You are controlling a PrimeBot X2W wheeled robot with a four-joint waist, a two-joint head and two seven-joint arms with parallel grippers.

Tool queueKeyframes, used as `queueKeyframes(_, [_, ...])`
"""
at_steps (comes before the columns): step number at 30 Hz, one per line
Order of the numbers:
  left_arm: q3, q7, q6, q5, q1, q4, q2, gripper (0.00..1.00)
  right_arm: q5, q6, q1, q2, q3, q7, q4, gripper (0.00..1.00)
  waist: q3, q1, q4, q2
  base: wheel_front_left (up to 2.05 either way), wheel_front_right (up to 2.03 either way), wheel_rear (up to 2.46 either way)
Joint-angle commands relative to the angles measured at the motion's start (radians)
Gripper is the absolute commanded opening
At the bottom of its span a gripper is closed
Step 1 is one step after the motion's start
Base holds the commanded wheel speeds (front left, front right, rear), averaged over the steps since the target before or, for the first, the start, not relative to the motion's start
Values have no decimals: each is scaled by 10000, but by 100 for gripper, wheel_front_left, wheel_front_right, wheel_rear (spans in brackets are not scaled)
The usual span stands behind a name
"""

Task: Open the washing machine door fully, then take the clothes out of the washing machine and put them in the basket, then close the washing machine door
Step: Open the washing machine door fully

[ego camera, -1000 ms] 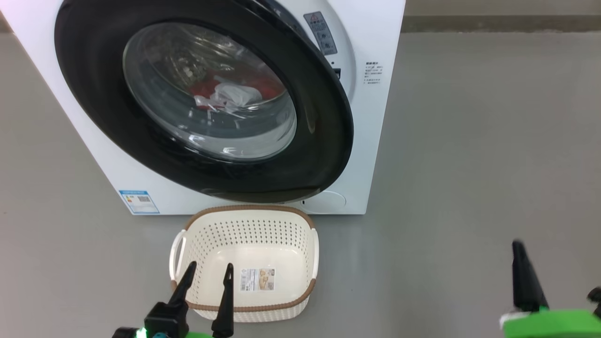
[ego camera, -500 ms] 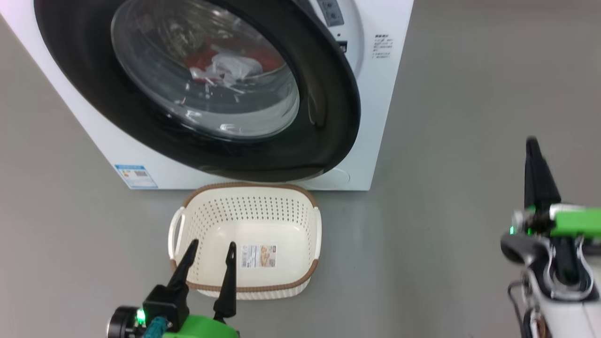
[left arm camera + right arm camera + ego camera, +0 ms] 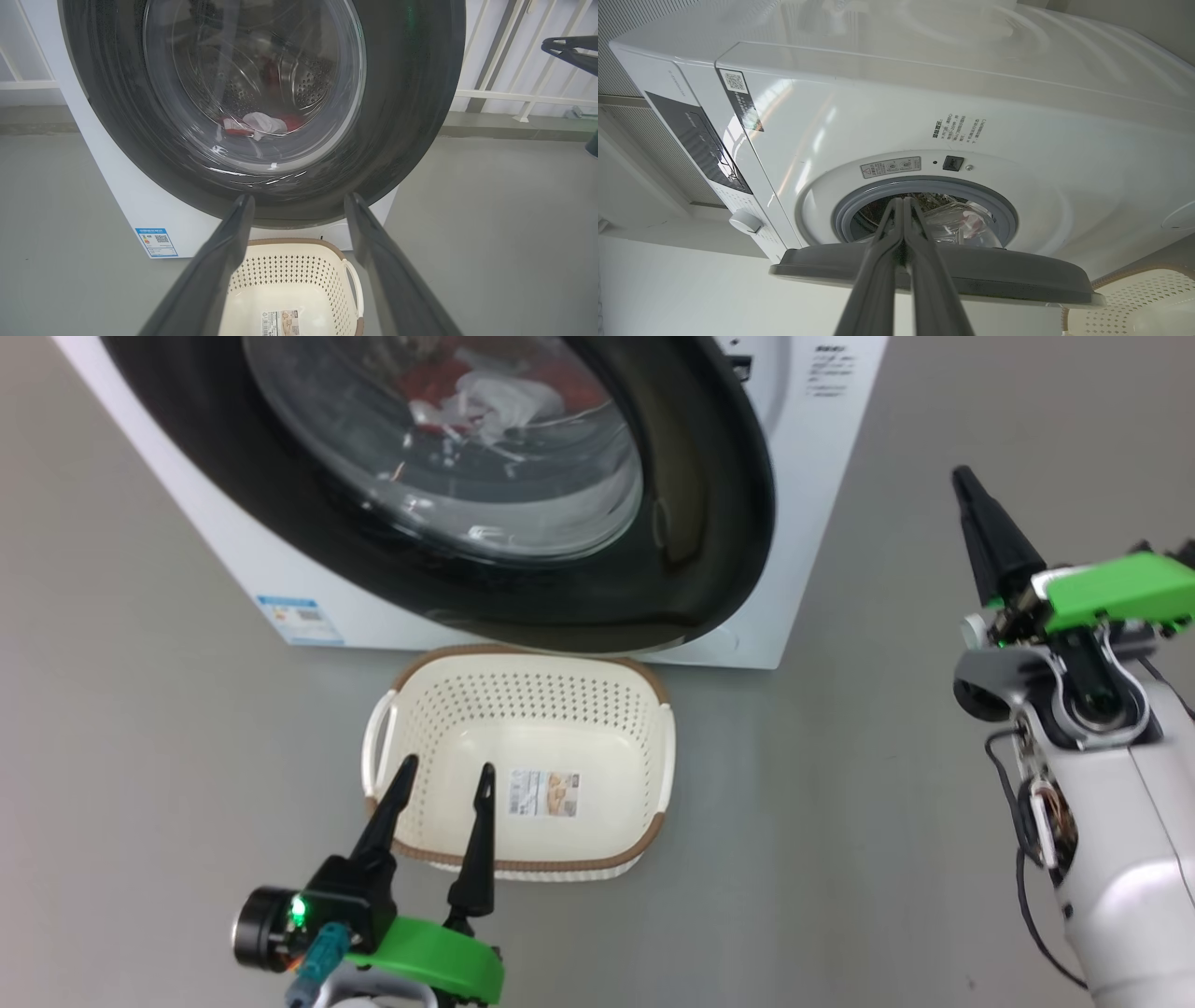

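Note:
The washing machine (image 3: 822, 476) stands at the top of the head view. Its door (image 3: 709, 513), black-rimmed with a clear glass bowl, is swung partly out from the front. In the right wrist view the door (image 3: 934, 275) shows edge-on before the grey gasket. Red and white clothes (image 3: 485, 392) lie in the drum behind the glass; the left wrist view shows the clothes (image 3: 261, 125) too. The empty basket (image 3: 523, 709) sits on the floor under the door. My left gripper (image 3: 446, 767) is open over the basket's near rim. My right gripper (image 3: 963, 481) is shut and empty, right of the machine.
Grey floor (image 3: 887, 784) stretches to the right and left of the machine. A blue label (image 3: 299, 619) marks the machine's lower front. White railings (image 3: 514, 93) stand behind the machine in the left wrist view. The control panel and a knob (image 3: 745, 221) show in the right wrist view.
The head camera has tilted and turned, shifting the whole picture. My right arm has risen from the lower right, fingers still shut. The left gripper stays open over the basket.

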Motion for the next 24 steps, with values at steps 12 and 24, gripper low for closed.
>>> queueKeyframes(12, [39, -120, -117, 116, -642, -323, -17, 100, 62, 8, -2380, 203, 712, 1174, 2129, 0, 724, 0, 670, 0, 0, 0, 0])
queueKeyframes(24, [-130, -120, -113, 31, -843, -367, -67, 100, 85, 8, -3250, 300, 830, 1871, 3192, 0, 927, 0, 1038, 0, 0, 0, 0])
